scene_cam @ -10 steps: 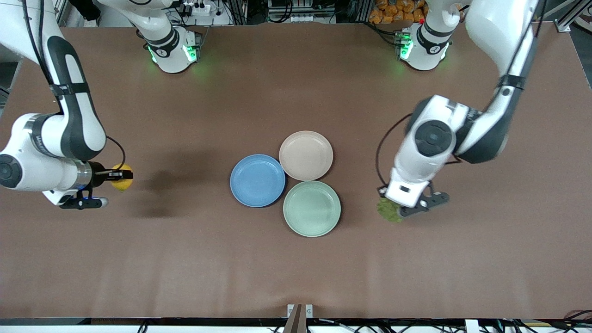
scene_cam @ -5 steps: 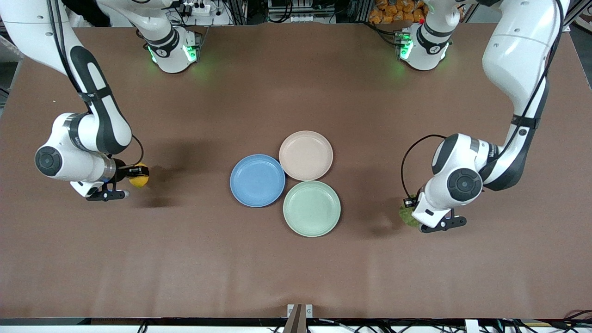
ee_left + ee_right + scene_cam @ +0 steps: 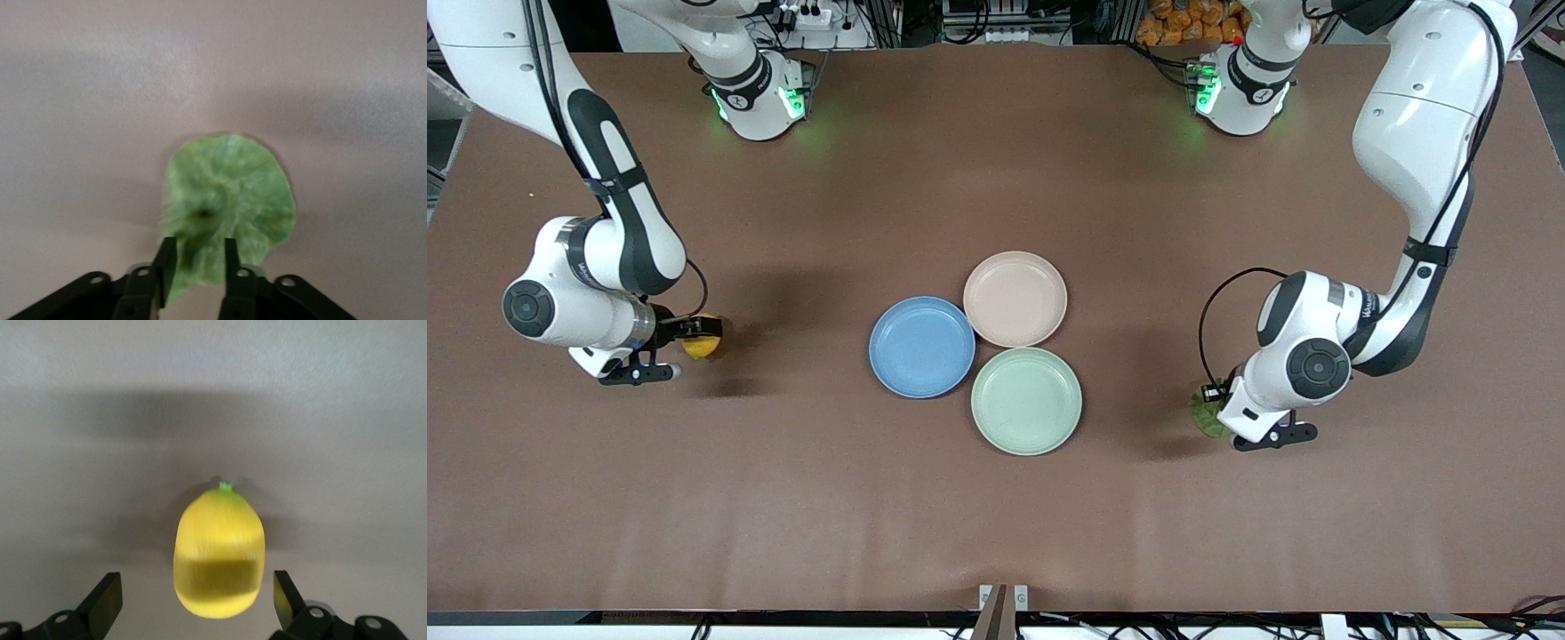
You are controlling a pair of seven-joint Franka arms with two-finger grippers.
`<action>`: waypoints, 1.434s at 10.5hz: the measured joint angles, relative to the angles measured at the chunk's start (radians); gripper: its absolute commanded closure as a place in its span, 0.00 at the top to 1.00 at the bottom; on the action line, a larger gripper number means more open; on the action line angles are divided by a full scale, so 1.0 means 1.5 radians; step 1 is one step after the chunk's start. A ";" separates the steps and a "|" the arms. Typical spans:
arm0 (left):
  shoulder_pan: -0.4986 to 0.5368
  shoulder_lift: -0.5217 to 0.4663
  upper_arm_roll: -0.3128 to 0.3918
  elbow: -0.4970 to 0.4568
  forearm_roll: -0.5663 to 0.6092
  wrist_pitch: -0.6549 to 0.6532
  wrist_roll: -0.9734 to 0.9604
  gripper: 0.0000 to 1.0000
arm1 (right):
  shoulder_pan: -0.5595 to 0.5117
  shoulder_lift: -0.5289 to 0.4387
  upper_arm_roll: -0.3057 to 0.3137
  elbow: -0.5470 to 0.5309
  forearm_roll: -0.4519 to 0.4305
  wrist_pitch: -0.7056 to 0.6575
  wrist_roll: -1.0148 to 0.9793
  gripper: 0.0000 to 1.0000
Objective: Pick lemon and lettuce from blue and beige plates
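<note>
The yellow lemon (image 3: 702, 347) lies on the brown table toward the right arm's end, away from the plates. My right gripper (image 3: 694, 334) is low around it, open, with both fingers clear of the lemon (image 3: 219, 547) in the right wrist view (image 3: 198, 595). The green lettuce (image 3: 1203, 416) is low at the table toward the left arm's end. My left gripper (image 3: 1216, 398) is opening on the lettuce (image 3: 230, 200), releasing its stem end from between the fingers (image 3: 198, 252). The blue plate (image 3: 922, 347) and the beige plate (image 3: 1015, 299) are empty at mid table.
An empty green plate (image 3: 1026, 401) touches the blue and beige plates, nearer to the front camera. The arms' bases (image 3: 760, 89) stand along the table's back edge.
Both arms came down to the table. The right gripper carried the lemon toward the plates, set it down and opened. The left gripper lowered the lettuce, moving away from the plates.
</note>
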 measured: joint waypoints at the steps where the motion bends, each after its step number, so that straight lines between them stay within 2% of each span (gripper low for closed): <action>1: 0.003 -0.006 0.000 0.007 0.001 0.002 0.002 1.00 | 0.001 -0.008 0.000 0.029 0.000 -0.043 -0.002 1.00; 3: 0.011 -0.043 0.000 0.017 0.002 0.000 0.010 1.00 | 0.003 -0.028 0.000 0.141 0.000 -0.169 -0.004 1.00; 5: 0.016 -0.114 -0.003 0.021 0.002 -0.035 0.013 1.00 | 0.006 -0.049 0.000 0.267 0.000 -0.240 -0.004 1.00; 7: 0.015 -0.195 -0.015 0.022 -0.006 -0.087 0.013 1.00 | 0.009 -0.068 0.000 0.346 0.000 -0.296 -0.004 1.00; 8: 0.014 -0.234 -0.022 0.022 -0.019 -0.111 0.013 1.00 | 0.009 -0.086 0.000 0.368 -0.006 -0.312 -0.005 1.00; 11: 0.028 -0.313 -0.021 0.020 -0.072 -0.159 0.045 1.00 | 0.009 -0.164 0.012 0.395 -0.079 -0.334 -0.007 1.00; 15: 0.064 -0.359 -0.019 0.022 -0.123 -0.218 0.100 1.00 | 0.009 -0.188 0.024 0.412 -0.078 -0.452 -0.006 1.00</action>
